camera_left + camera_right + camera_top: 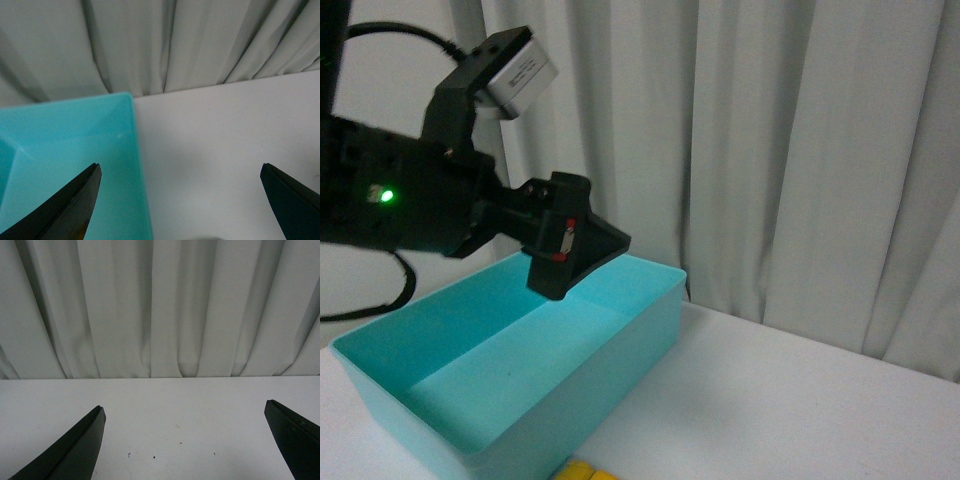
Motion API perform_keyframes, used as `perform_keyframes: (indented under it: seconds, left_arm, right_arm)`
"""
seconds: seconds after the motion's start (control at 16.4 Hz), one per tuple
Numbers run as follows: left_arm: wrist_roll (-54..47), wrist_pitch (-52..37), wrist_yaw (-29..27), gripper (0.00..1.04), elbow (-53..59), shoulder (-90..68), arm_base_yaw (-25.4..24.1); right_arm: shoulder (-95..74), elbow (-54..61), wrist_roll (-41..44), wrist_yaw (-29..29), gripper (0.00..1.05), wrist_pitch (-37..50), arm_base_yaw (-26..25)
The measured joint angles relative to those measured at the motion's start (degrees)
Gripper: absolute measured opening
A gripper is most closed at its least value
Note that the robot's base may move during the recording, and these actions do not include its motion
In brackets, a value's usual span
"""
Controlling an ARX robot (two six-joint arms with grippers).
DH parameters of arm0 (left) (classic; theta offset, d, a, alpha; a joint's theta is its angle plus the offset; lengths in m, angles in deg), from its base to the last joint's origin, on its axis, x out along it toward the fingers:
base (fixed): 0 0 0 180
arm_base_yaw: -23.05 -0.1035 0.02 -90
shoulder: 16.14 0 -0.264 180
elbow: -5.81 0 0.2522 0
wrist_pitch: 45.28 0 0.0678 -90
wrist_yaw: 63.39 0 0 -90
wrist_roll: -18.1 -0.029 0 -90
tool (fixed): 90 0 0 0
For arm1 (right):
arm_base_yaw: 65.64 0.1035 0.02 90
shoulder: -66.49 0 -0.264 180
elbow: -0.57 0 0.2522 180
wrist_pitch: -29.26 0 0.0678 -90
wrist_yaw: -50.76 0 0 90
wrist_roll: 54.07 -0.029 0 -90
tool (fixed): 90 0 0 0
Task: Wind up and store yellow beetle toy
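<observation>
My left gripper (180, 171) hangs spread wide at the far end of the turquoise rectangular plastic bin (642, 345). One finger is above the bin's inside, the other is above the white table (800, 400) beside it, and it's holding and touching nothing. My right gripper (185, 407) is splayed just as wide and is empty too, but I can't place it relative to the bin. Of the yellow beetle toy (582, 471), only a sliver shows, just outside the bin's near wall.

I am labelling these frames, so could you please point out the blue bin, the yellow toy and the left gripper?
blue bin (645, 332): front view, side wall.
yellow toy (582, 471): front view, sliver at the bottom edge.
left gripper (180, 168): left wrist view, midway between fingertips.
</observation>
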Motion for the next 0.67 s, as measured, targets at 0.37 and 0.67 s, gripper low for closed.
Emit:
perform_keyframes:
  seconds: [0.37, 0.67]
  left_arm:
    - [-41.3, 21.0, 4.8, 0.98, -22.2, -19.8, 3.8]
    - [-80.4, 44.6, -8.5, 0.98, -29.6, -25.5, 13.1]
  right_arm:
    - [0.0, 0.0, 0.0, 0.0, 0.98, 0.0, 0.0]
    - [0.0, 0.0, 0.0, 0.0, 0.98, 0.0, 0.0]
